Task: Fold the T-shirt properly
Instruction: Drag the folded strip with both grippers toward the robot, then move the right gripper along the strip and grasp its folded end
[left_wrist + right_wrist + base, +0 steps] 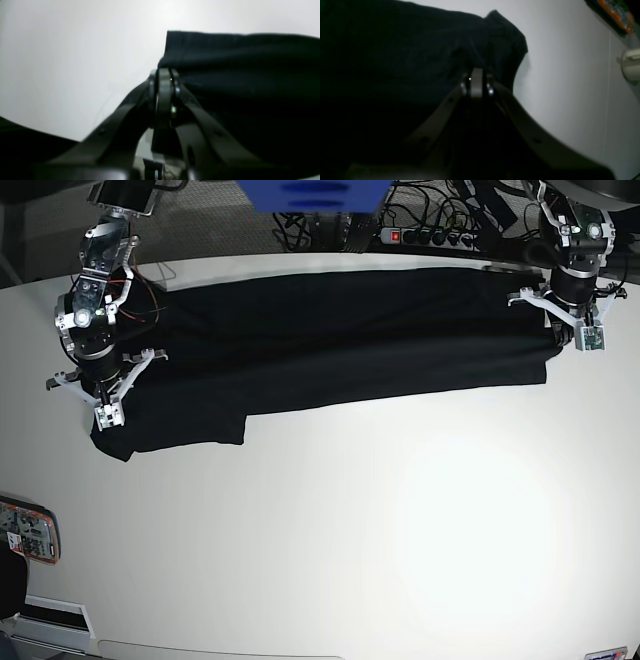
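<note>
Item: bare white tabletop, front half, nothing of the task lying on it; a small orange-and-dark object is noted at its near left edge. Behind this, the T-shirt, plain black, is laid as a long band across the far part of the tabletop, its long axis running side to side; the sleeve end is directed toward the base view's left, where a lower flap juts forward, and the hem end toward that view's right. Right tool: clenched on a bunch of cloth near the sleeve, as seen in the right wrist view. Left tool: clenched on the cloth at the straight hem corner, as seen in the left wrist view. Step judged in hand: a lengthwise fold, both ends held. Recommended handling: both ends to be lifted together and carried evenly, the band kept taut between the tools so that no sag forms mid-span; the carried edge to be laid parallel to the opposite edge before release; the jutting flap to be tucked within the outline. Farthest: cables and a power strip beyond the tabletop.
</note>
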`<state>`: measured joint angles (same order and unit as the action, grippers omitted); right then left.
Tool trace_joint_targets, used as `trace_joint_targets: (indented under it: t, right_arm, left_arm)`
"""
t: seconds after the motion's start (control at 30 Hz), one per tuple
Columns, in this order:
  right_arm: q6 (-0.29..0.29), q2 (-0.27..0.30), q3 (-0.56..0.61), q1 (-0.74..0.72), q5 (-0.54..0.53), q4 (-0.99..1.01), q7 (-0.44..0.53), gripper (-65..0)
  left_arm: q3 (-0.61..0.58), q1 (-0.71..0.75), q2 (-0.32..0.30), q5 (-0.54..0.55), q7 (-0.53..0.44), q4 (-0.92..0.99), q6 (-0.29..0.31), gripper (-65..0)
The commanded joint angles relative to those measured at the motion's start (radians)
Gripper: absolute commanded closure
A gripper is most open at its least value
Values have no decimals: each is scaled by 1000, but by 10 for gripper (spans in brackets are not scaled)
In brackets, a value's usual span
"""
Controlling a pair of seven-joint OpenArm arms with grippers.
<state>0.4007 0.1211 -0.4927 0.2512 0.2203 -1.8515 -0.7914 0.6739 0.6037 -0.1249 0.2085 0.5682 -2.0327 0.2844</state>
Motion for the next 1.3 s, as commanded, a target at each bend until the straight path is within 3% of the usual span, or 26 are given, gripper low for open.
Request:
trace_joint_targets:
  t: [0.0, 0.37, 0.9, 1.0, 1.07, 1.27]
  right_arm:
    - [-15, 13, -19, 6, 8, -30, 19, 0]
    - [-15, 10, -33, 112, 8, -64, 22, 0]
    - [-15, 10, -31, 110, 8, -63, 25, 0]
    - [-15, 10, -31, 110, 8, -63, 25, 0]
    - [-15, 10, -31, 110, 8, -63, 25, 0]
    - [-15, 10, -30, 110, 8, -63, 25, -147]
  left_arm:
    - [8, 0, -8, -2, -27, -21, -11, 0]
    - [5, 35, -8, -7, -27, -20, -11, 0]
    - [-53, 71, -14, -14, -21, 31, -11, 0]
    - [-53, 71, -17, -54, -21, 36, -12, -74]
    - [-59, 71, -17, -117, -23, 20, -11, -87]
    - [-118, 68, -12, -172, -23, -56, -4, -90]
